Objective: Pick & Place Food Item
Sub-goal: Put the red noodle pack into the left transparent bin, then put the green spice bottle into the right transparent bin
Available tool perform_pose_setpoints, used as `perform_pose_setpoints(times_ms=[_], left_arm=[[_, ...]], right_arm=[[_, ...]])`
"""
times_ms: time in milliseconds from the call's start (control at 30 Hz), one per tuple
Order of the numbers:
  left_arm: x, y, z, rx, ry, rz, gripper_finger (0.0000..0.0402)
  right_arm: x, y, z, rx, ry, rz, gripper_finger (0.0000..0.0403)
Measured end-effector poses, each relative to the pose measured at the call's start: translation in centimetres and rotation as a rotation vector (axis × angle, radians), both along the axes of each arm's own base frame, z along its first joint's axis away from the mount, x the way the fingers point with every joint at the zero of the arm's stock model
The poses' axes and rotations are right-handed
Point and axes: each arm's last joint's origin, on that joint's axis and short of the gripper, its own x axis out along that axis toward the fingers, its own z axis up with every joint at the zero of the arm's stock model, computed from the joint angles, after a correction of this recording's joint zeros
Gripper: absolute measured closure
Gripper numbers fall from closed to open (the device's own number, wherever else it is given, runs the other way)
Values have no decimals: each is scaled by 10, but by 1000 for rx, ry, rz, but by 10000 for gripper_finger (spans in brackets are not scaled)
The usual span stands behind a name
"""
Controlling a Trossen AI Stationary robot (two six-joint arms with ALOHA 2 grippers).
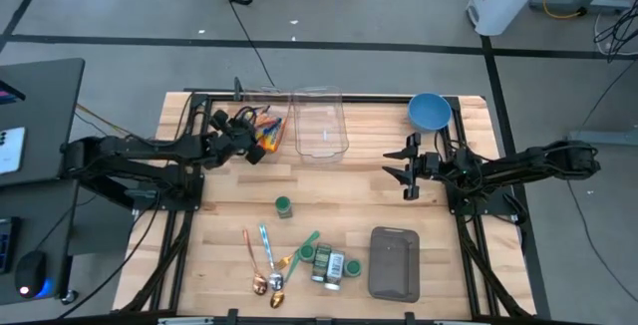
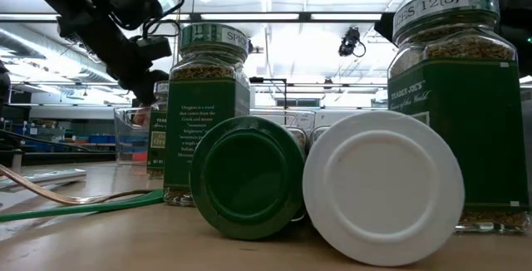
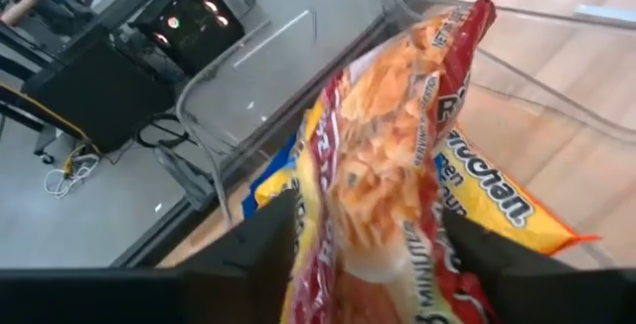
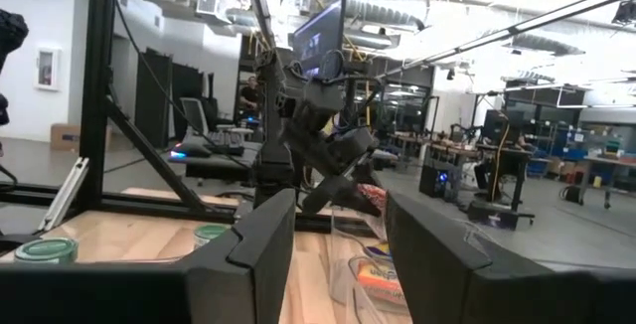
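A red-edged packet of dried noodles stands between the fingers of my left gripper, which is opening to let it go. In the high view that gripper is at the far left of the table. It is at the mouth of a clear plastic tub, where the packet shows as a bright patch. Under it in the tub lies a yellow and blue packet. My right gripper waits open over the right half of the table, its fingers around nothing. My left gripper is releasing the noodle packet at its near end, one finger on each side. The fingers slant down from the table's left and point along the packet. The packet reaches away from them into the clear tub. I cannot tell whether its far end rests on anything.
A second clear tub stands right of the first, and a blue bowl stands at the far right. A green-lidded jar stands mid-table. Spoons, more spice jars and a grey tray line the near edge.
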Motion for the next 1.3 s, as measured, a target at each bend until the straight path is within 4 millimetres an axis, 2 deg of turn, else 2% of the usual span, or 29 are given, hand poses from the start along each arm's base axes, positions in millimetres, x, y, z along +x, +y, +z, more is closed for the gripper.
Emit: perform_pose_setpoints(times_ms=[167,267,567,667,833,967,1033,1133,1233,1300], left_arm=[[5,1,13,19,-19,-12,115],[8,2,23,24,-39,-18,88],[15,3,62,7,-51,-48,90],[20,3,79,-8,-95,-108,92],[31,-1,100,-77,-228,-335,93],[43,-8,108,-114,-495,-641,93],[47,-17,110,-73,-672,-780,93],[45,-31,98,11,-847,-891,93],[40,-41,77,21,-875,-909,93],[37,-45,60,-32,-842,-891,93]], right_arm=[[0,0,0,1,4,0,236],[0,0,-2,3,18,-6,236],[1,-1,-4,10,41,-24,236],[1,-1,-4,10,41,-24,236],[1,-1,-4,10,40,-24,236],[1,-1,-4,10,39,-24,236],[1,-1,-4,10,39,-24,236],[1,-1,-4,10,40,-24,236],[1,-1,-4,15,41,-23,236],[1,-1,-4,18,41,-22,236]])
